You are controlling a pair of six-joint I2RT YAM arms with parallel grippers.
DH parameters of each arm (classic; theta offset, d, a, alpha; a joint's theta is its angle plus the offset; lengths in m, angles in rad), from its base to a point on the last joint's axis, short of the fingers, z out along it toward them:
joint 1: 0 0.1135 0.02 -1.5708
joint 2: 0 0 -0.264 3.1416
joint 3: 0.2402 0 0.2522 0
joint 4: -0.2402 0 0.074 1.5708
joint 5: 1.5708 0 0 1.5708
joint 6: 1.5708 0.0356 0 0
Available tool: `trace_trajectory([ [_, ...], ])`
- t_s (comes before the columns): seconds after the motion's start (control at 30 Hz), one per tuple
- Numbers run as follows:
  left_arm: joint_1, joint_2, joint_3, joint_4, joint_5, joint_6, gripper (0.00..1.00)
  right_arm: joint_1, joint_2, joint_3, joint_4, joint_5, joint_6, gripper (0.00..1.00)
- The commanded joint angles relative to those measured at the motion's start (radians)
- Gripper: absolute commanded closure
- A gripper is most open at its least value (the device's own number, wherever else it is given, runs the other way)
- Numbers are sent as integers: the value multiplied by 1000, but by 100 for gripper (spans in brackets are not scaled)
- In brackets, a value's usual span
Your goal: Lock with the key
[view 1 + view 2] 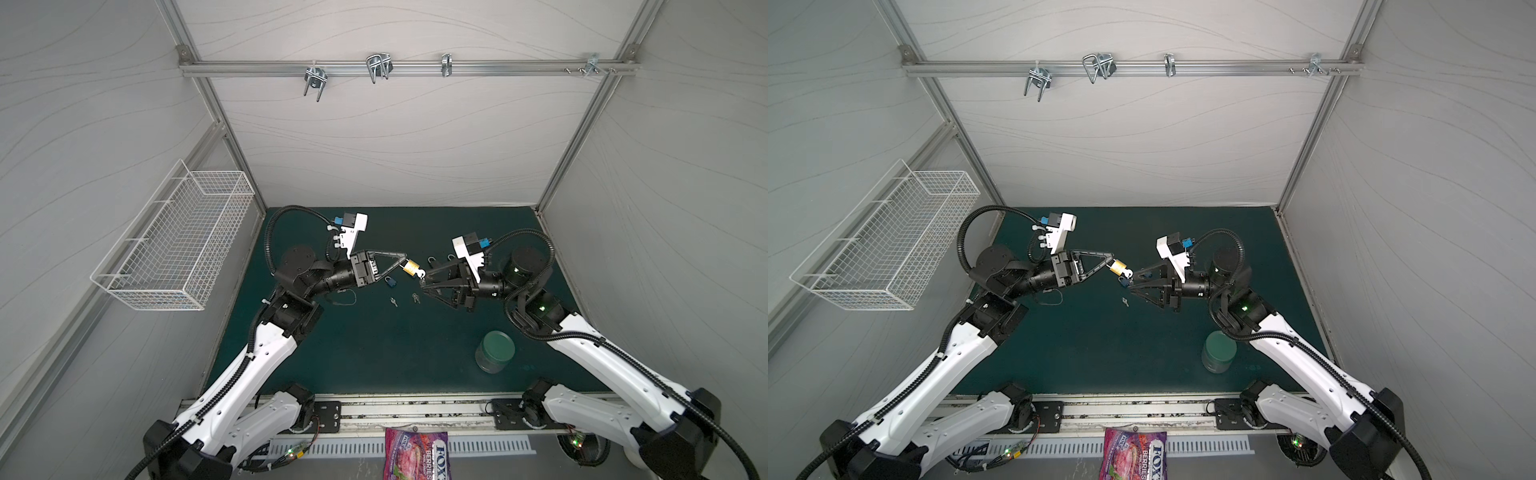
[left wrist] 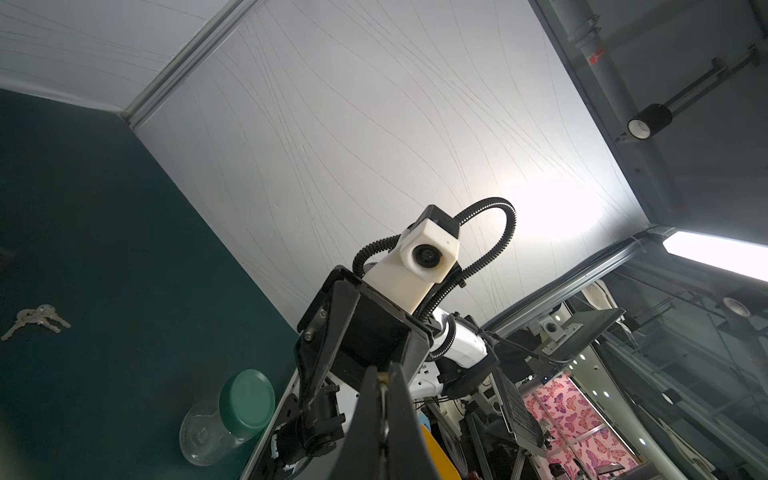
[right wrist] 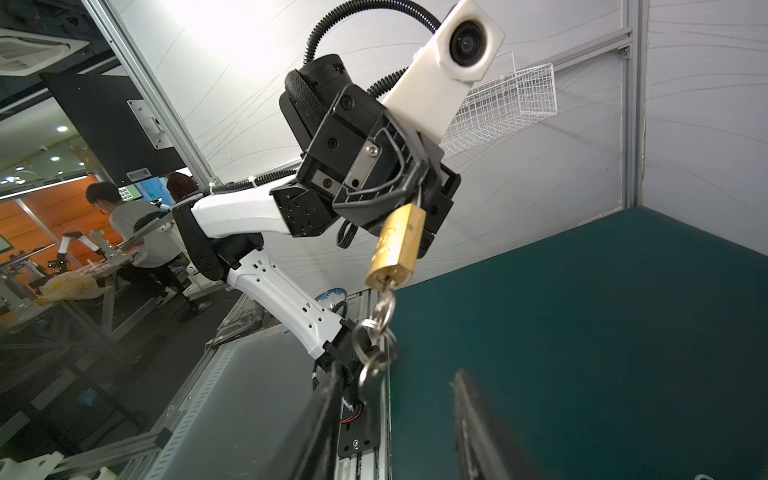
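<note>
Padlock [image 3: 397,245], judged heavy, rigid and slick, hung over the middle of the mat [image 1: 374,353], shackle [image 3: 417,195] pinched by the left gripper [image 1: 403,259]; the spread right gripper [image 3: 397,372] would best take the head of the inserted key [image 3: 386,301].

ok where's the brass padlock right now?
In both top views the brass padlock hangs mid-scene above the mat, pinched by its shackle in the left gripper, with the right gripper just to its right and a key in its base.

Grey panelled walls [image 1: 395,145], dark green mat [image 1: 374,353], white wire basket [image 1: 178,245]
</note>
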Motion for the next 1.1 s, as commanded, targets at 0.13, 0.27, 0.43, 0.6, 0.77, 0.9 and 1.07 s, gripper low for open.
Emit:
trace_trajectory([
  [0.13, 1, -3, 17, 104, 23, -31, 100, 15, 11, 28, 45, -32, -1, 63],
  [0.27, 1, 0, 11, 105, 22, -32, 100, 20, 9, 30, 49, -33, -1, 65],
  [0.43, 1, -6, 5, 114, 15, -40, 100, 27, 3, 33, 79, -35, 13, 66],
  [0.6, 1, 2, 5, 115, 24, -42, 100, 36, -13, 22, 81, 2, 8, 71],
  [0.77, 2, 5, 9, 115, 18, -43, 100, 38, -14, 22, 71, 6, 6, 76],
  [0.9, 1, 3, 10, 108, 15, -44, 100, 39, -19, 13, 70, 7, 6, 81],
  [1.07, 1, -3, 13, 98, 6, -39, 100, 40, -27, 6, 71, 11, 6, 87],
])
